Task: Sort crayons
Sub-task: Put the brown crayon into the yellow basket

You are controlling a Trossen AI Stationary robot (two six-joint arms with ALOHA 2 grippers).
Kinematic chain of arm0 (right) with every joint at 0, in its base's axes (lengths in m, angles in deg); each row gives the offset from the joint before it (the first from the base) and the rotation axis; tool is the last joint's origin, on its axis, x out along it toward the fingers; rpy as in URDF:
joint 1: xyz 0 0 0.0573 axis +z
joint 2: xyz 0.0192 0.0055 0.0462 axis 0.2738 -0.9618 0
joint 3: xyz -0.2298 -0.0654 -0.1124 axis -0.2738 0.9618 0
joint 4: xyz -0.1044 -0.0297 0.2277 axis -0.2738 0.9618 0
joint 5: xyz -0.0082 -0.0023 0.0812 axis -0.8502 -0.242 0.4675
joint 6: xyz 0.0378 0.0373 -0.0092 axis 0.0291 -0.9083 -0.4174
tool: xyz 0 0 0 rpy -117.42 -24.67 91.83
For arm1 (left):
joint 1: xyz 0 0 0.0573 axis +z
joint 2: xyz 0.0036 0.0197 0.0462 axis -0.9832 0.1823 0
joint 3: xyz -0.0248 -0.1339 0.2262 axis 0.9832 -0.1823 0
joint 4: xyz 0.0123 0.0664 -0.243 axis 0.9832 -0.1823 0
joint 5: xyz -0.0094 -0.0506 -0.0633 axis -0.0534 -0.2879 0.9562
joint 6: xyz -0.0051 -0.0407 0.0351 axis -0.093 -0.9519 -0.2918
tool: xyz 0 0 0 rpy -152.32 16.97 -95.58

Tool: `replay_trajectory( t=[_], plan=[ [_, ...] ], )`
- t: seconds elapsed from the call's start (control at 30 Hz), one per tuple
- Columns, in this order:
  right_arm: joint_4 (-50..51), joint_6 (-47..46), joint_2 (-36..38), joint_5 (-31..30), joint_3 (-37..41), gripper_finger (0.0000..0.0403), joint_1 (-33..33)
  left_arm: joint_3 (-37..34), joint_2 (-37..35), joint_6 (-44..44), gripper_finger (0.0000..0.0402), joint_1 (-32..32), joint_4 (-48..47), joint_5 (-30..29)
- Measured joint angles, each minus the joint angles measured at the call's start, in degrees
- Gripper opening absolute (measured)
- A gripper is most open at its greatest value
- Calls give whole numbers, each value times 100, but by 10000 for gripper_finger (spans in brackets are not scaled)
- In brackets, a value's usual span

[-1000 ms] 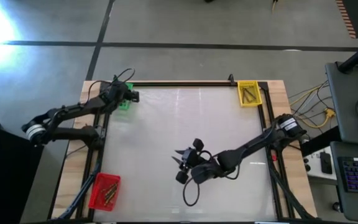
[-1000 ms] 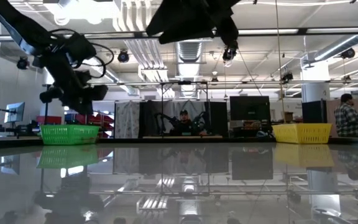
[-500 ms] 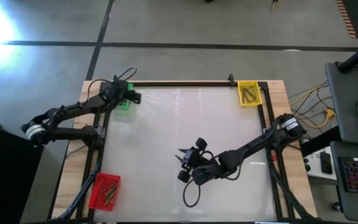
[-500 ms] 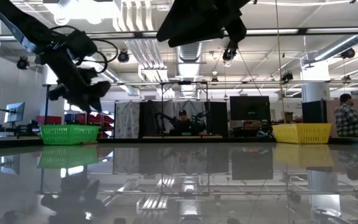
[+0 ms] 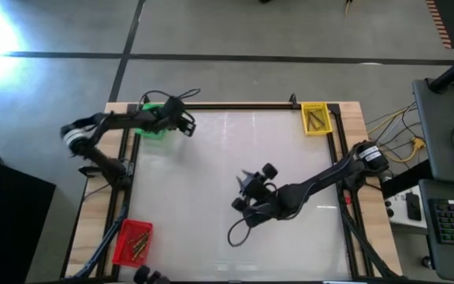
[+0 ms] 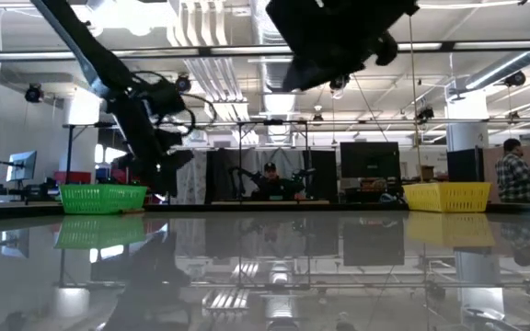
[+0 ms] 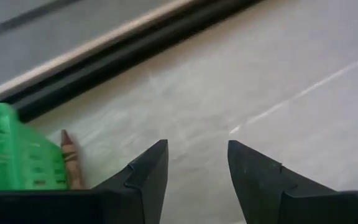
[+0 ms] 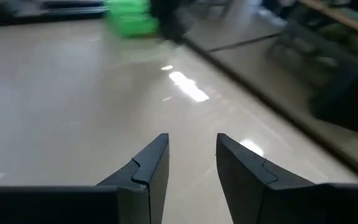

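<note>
Two arms reach over the glossy white table (image 5: 211, 158), and much of what they work on is hard to read. Nearest, at the near left corner, the red bin (image 5: 133, 242) holds a clutch of crayons (image 5: 138, 248), too small to count; dark objects at the near edge just right of it are cut off by the frame. The right arm stretches from its base at the right side, low and long, toward the table's middle, where the right gripper (image 5: 247, 186) hangs above bare surface. Its wrist view shows the two dark fingers (image 8: 146, 171) parted with nothing between them, only table beyond. In the low view this arm is just a black mass at the top, its fingers part of it.

Farther back, the left arm bends from the left edge toward the far left corner; the left gripper (image 5: 184, 125) sits just right of the green bin (image 5: 154, 128), its jaws spread and empty over the table. One brownish crayon (image 7: 70, 158) lies on the table against the green bin's wall, partly hidden behind a finger. What the green bin holds cannot be made out. At the far right corner, the yellow bin (image 5: 314, 118) holds a few dark crayons. No writing is readable anywhere.
</note>
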Motion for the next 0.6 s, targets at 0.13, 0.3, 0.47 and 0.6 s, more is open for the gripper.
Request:
replay_trajectory(
  t=[0.13,0.3,0.47,0.6],
  plan=[
    [648,-410,346,-507,0,123,-107,409,685,83,143,64,-470,-6],
    [757,-200,658,-679,4,123,-113,836,1114,39,137,73,-1071,-426],
    [821,21,858,-1004,43,123,-119,991,1067,62,137,85,-1616,-992],
    [964,125,939,-1261,66,123,-119,1021,980,34,137,99,-1983,-1955]
  ],
)
